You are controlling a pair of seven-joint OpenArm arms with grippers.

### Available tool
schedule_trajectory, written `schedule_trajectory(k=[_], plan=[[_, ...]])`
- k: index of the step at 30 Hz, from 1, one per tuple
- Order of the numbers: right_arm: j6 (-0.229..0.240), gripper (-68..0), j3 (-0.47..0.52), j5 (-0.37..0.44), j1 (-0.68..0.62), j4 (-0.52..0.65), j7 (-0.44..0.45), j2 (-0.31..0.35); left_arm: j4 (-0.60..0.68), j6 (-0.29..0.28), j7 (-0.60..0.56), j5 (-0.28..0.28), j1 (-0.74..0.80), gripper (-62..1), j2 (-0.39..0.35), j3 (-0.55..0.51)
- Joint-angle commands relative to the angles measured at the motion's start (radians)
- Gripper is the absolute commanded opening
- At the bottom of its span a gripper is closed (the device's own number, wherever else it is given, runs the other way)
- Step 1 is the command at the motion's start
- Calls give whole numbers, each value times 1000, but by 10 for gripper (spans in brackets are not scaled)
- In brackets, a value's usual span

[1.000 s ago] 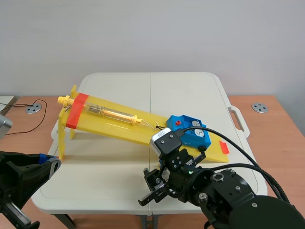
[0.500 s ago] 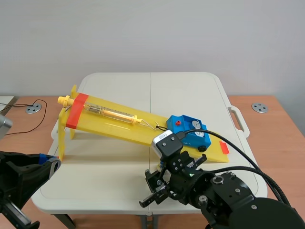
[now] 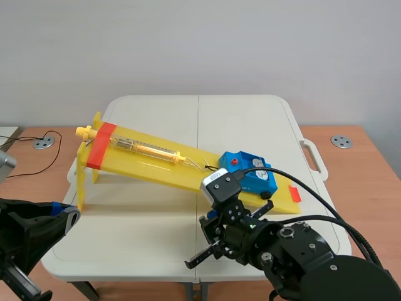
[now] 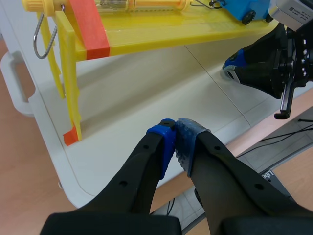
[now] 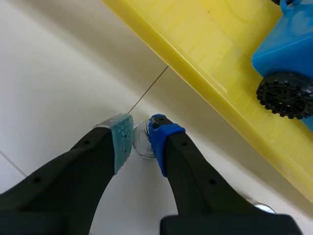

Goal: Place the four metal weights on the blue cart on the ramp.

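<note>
Black left hand (image 4: 177, 142), lower left, is pinched shut, empty. Below your yellow plastic ramp (image 3: 150, 164), mid-frame, the right hand (image 5: 141, 138) clamps a small silvery metal weight (image 5: 142, 145) down at the white counter (image 3: 144, 226). Rightward, the blue wheeled cart (image 3: 247, 174) seemingly holds two already.

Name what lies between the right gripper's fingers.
A small metal weight, standing on the white table near the yellow ramp; the right wrist view shows it.

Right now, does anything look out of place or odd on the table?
Nothing damaged or spilled. One weight is off the cart, on the table beside the ramp, pinched in the right gripper. A silvery glint beside that gripper may be another.
</note>
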Motion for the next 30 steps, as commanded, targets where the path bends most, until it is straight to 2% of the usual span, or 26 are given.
schedule_trajectory(k=[1, 6, 11, 15, 22, 30], plan=[[-23, -605, -10, 37, 90, 21, 32, -18, 71, -36, -96, -77, -19, -582, 0, -17], [-22, -668, -10, 37, 90, 21, 3, -13, 71, -36, -96, -77, -19, -582, 0, -17], [-21, -669, -10, 37, 90, 24, 3, -10, 71, -36, -96, -77, -19, -582, 0, -17], [10, -669, -10, 39, 73, 66, 0, 10, 71, -36, -96, -77, -19, -582, 0, -17], [17, -669, -10, 53, -43, 246, 0, 125, 71, -36, -96, -77, -19, -582, 0, -17], [16, -669, 16, 137, -238, 500, -1, 270, 71, -36, -96, -77, -19, -582, 0, -17]])
